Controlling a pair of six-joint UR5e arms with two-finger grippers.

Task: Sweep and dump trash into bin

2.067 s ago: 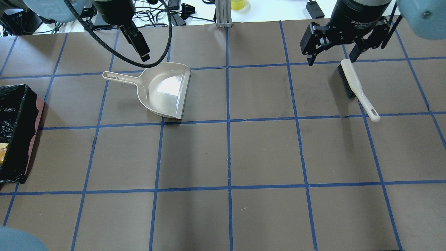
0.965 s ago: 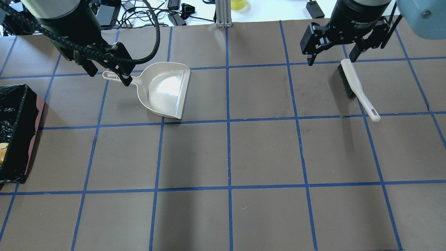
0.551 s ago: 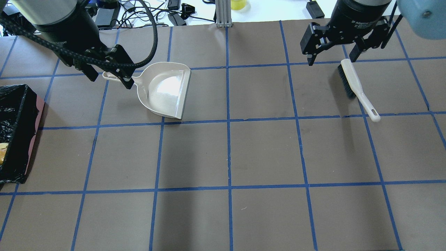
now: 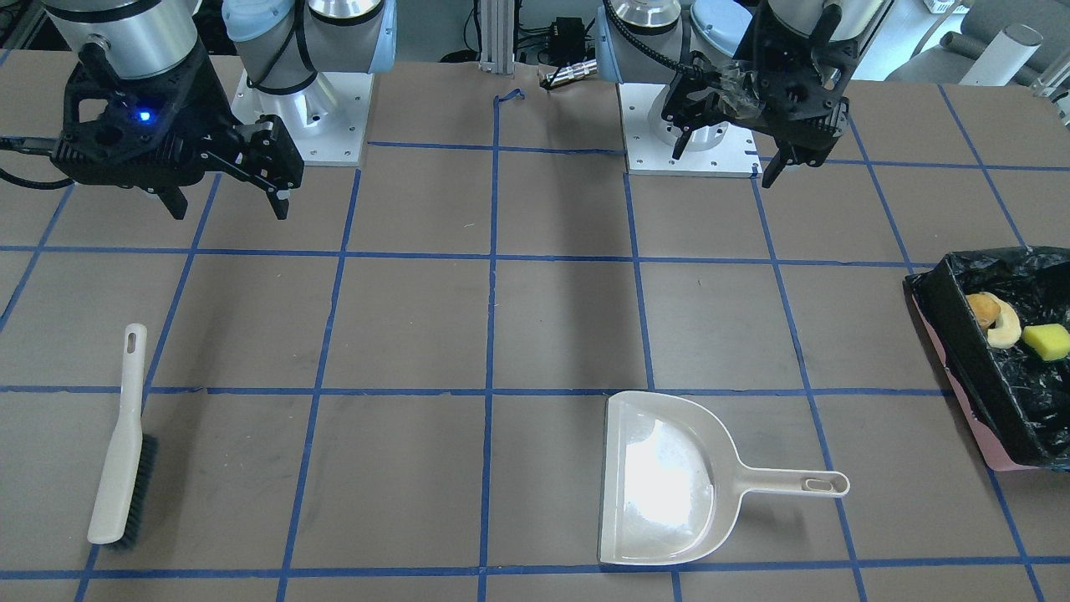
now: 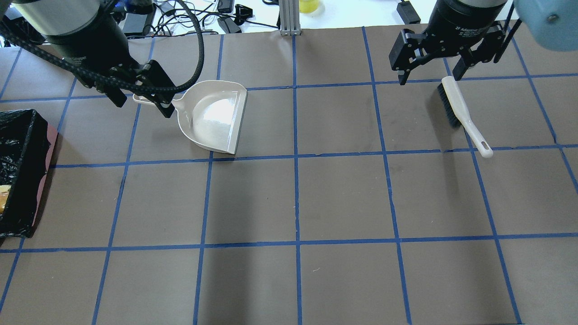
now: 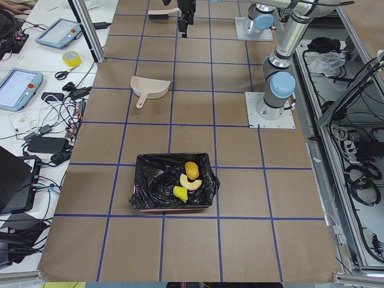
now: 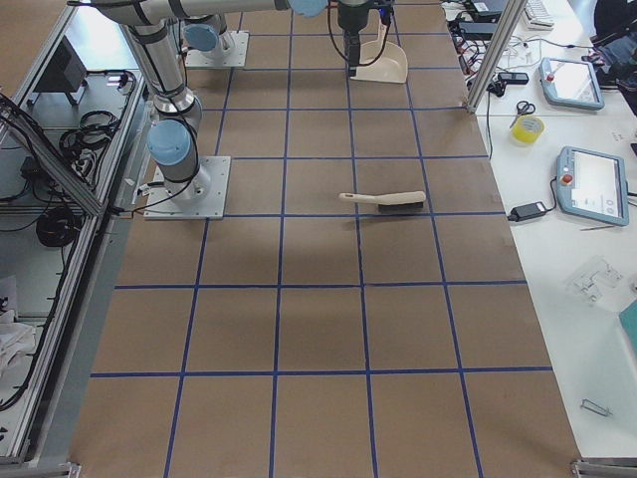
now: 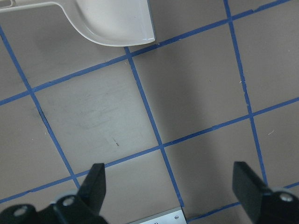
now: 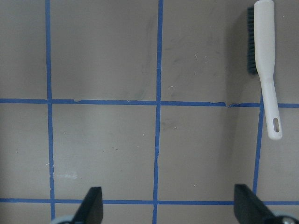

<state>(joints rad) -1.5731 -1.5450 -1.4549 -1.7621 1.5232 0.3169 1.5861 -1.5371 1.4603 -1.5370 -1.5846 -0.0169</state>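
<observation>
All 3 pieces of trash lie inside the bin (image 4: 961, 334), a pink box lined with crinkled black plastic at the left end of the bench (image 5: 343, 198). The glossy golden-brown lump (image 4: 980, 308) touches the pale crescent piece (image 4: 1006, 328), and the yellow sponge (image 4: 1047, 341) sits just beside the crescent on the liner. The left-end camera shows the same 3 grouped toward 1 side of the bin's floor.

The beige dustpan (image 4: 660, 485) lies flat on the left half of the bench, on the side far from the robot's base, with its handle pointing left toward the bin and its pan bare and glossy. The brush (image 4: 121, 443) lies on the right half, also on the far side, bristles on the paper and white handle pointing back toward the base.

The left hand (image 4: 724, 159) hangs in the air above the bench with its 2 fingers spread wide and nothing between them. Its own camera sees only taped paper below, with the dustpan's corner at the top edge (so the hand is apart from it). The right hand (image 4: 228, 205) also hangs clear of the bench, fingers wide and gripping nothing, and the brush lies off to 1 side in its wrist view.
</observation>
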